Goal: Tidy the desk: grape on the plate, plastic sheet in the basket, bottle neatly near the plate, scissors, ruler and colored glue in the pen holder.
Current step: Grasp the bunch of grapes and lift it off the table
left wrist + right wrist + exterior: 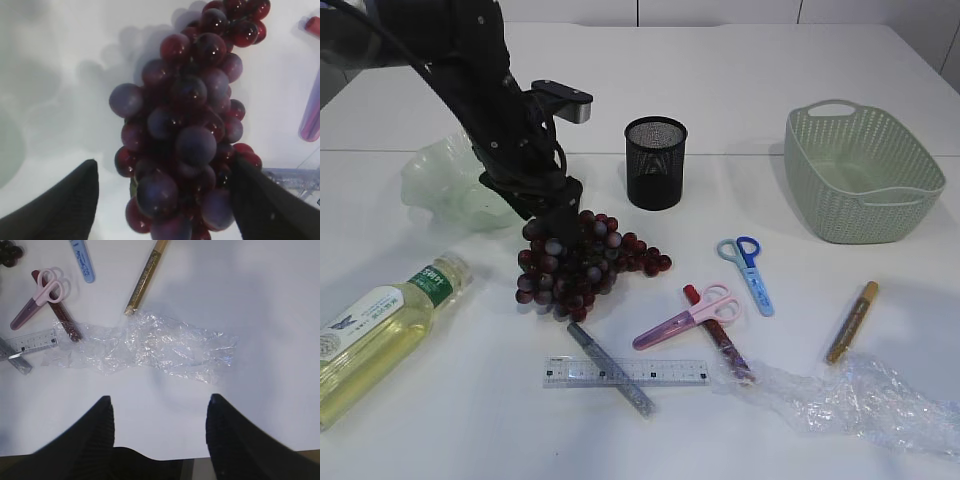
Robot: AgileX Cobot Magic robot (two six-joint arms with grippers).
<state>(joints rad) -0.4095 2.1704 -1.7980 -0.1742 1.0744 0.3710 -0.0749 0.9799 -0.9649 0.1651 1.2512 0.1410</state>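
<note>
Left gripper (165, 200) is hanging spread wide over the grape bunch (582, 265), one finger on each side of it, not pinching. Grapes are lying on the table (740, 80), not on the plate (450, 185) just behind. Right gripper (160, 425) is hovering with jaws apart above the plastic sheet (150, 345), holding nothing. Basket (860, 170) and mesh pen holder (655, 160) are sitting with nothing visible inside. Bottle (380, 330), blue scissors (748, 268), pink scissors (685, 315), ruler (625, 372) and gold glue pen (852, 320) are lying loose on the table.
</note>
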